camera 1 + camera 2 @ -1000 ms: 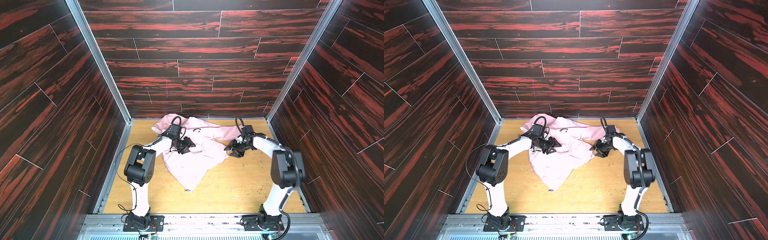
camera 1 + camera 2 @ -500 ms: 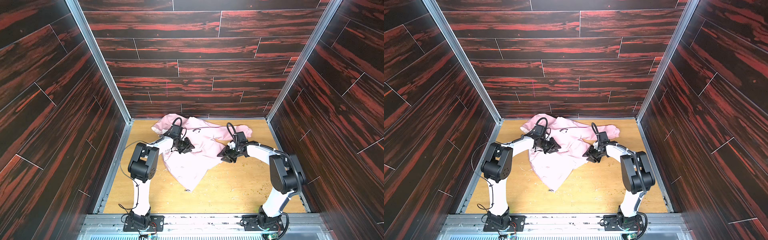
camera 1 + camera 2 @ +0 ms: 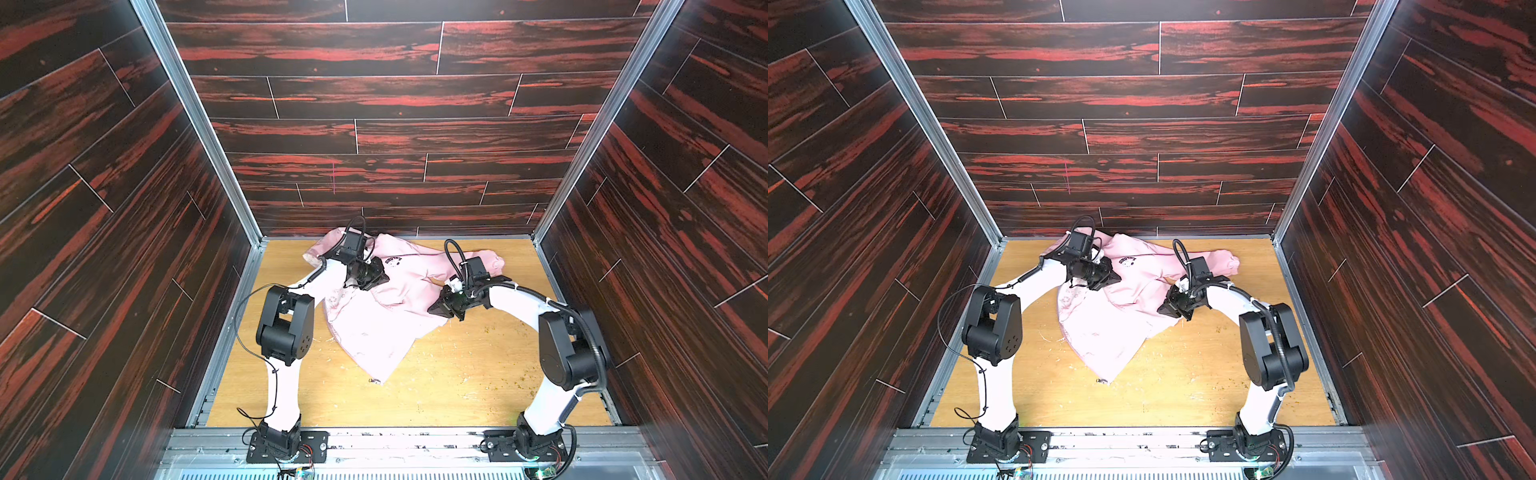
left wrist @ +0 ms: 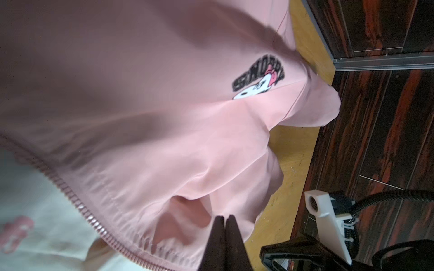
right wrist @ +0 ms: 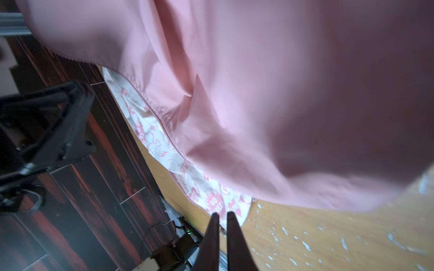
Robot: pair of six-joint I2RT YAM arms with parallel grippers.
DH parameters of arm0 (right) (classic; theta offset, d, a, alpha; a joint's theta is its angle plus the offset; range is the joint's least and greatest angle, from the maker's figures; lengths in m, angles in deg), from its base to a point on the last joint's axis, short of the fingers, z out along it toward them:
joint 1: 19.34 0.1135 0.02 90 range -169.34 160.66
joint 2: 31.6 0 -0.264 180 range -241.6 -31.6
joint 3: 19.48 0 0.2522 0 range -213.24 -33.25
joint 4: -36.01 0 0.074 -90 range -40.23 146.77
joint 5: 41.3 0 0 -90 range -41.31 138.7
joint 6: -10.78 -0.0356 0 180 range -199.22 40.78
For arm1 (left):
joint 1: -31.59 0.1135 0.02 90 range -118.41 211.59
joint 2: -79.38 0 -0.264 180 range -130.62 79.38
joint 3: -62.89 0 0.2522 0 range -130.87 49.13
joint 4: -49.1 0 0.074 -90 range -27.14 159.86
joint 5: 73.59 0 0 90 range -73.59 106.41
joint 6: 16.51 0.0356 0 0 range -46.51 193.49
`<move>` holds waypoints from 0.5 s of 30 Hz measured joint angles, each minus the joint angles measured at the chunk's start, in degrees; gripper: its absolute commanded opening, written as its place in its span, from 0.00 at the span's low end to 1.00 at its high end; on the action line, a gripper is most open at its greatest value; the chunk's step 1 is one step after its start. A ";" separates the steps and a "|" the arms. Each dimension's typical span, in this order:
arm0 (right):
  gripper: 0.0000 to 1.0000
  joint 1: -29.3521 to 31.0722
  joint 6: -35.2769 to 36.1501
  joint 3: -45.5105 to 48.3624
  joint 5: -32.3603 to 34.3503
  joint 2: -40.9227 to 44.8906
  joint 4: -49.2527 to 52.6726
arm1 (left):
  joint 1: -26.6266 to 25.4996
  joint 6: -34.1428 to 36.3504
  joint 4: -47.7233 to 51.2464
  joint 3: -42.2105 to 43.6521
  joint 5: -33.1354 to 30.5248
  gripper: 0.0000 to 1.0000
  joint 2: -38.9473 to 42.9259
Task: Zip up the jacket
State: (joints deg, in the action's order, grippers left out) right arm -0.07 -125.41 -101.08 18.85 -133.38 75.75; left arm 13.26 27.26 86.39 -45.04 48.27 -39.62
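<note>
The pink jacket (image 3: 386, 324) (image 3: 1108, 328) lies crumpled and unzipped on the wooden floor. Its chest logo (image 3: 392, 261) (image 4: 258, 79) faces up and the printed lining (image 5: 211, 194) shows along the open zipper teeth (image 4: 77, 204) (image 5: 164, 126). My left gripper (image 3: 383, 276) (image 3: 1116, 276) (image 4: 225, 217) hovers just below the logo, its jaws pressed together with nothing between the tips. My right gripper (image 3: 434, 309) (image 3: 1163, 309) (image 5: 220, 214) lies low at the jacket's right edge. Its fingers are all but shut, with a thin slit and nothing visible in it.
Dark red plank walls (image 3: 374, 137) close in the floor (image 3: 457, 374) at the back and on both sides. Pale flecks (image 5: 305, 244) are scattered over the wood near the right arm. A metal rail (image 3: 395, 440) at the front carries both arm bases.
The right gripper has swung left from the sleeve end to the jacket's right edge. Both grippers have closed from about half open. The left arm has risen a little and shifted.
</note>
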 measured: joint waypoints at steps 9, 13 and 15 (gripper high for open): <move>0.42 -1.31 -1.42 4.63 6.29 1.86 -0.76 | 0.04 -3.32 -1.38 10.45 -0.74 0.39 3.17; 0.45 -1.77 -2.08 5.46 9.11 1.70 -2.14 | 0.04 -5.64 -4.20 15.54 -0.76 0.40 4.59; 0.46 -1.88 -2.10 5.49 10.10 1.64 -3.15 | 0.04 -6.69 -5.66 17.35 -0.74 0.41 5.27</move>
State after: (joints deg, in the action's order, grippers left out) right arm -1.95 -127.51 -95.59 28.95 -131.74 72.60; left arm 13.31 20.57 80.73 -27.69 47.52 -34.35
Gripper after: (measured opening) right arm 0.453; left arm 0.407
